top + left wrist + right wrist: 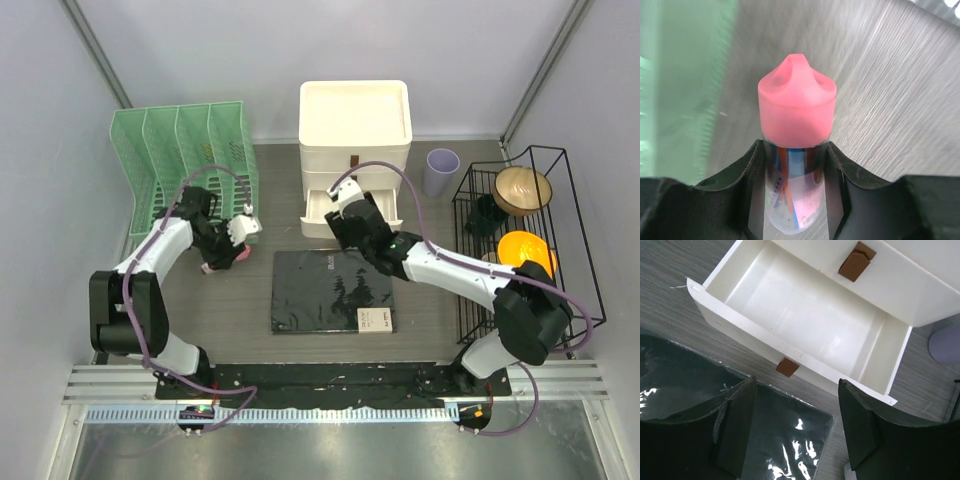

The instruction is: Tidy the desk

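Observation:
A small clear bottle with a pink cap sits between the fingers of my left gripper, which is shut on its body. In the top view that bottle and the left gripper are over the desk, just in front of the green file rack. My right gripper is open and holds nothing. It hovers above the far edge of the black notebook, facing the white drawer, which is pulled out and empty. From above, the right gripper is at the drawer unit.
A lilac cup stands right of the drawer unit. A black wire rack at the right edge holds a wooden bowl and an orange bowl. The black notebook lies mid-desk.

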`<state>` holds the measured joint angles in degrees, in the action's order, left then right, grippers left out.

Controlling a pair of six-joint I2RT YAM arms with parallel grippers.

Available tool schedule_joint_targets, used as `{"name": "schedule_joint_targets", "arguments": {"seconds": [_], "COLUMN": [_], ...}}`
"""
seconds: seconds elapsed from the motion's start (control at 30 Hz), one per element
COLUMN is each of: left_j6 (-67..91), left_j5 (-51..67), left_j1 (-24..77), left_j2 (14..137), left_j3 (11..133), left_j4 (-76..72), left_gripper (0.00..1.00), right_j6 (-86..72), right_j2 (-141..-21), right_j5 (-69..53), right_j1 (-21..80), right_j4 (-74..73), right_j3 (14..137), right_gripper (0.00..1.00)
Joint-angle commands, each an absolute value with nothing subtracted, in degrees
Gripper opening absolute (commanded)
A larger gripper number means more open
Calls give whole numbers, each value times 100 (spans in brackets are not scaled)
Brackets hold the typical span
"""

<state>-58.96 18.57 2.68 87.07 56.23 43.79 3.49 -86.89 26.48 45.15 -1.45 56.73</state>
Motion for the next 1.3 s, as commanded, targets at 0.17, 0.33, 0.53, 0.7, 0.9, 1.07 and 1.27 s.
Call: {"name": "schedule_joint_targets", "arguments": {"seconds": [0.17,0.33,0.53,0.7,0.9,1.07,1.27], "left_j6": [-4203,-3446,-3190,-3234,-3506,-3673,-3823], "left_j5": [3288,3033,2733,2576,2452,2426,2417], "left_j1": [1009,1730,2495,2759,2988,3173,3269], "left_j2": [8288,8648,9702,10913,11803,12243,12577], "left_j3": [7319,7988,9042,10420,11469,11821,11804], "left_j4": [4510,3736,3138,3418,3788,3937,3990], "left_gripper": [0,0,0,0,0,0,12], "right_j6": [545,335,343,518,563,641,730], "right_j2": [-8192,-8025,-7831,-7778,-7971,-8016,-7972], "right_j5": [2988,2962,2830,2681,2391,2215,1795], "right_j1": [4053,3534,3068,2989,2787,2619,2321], "right_j4": [334,334,334,220,35,-202,-413], "right_j3": [5634,5625,5572,5572,5590,5643,5625], "right_gripper": [70,70,70,70,70,70,70]}}
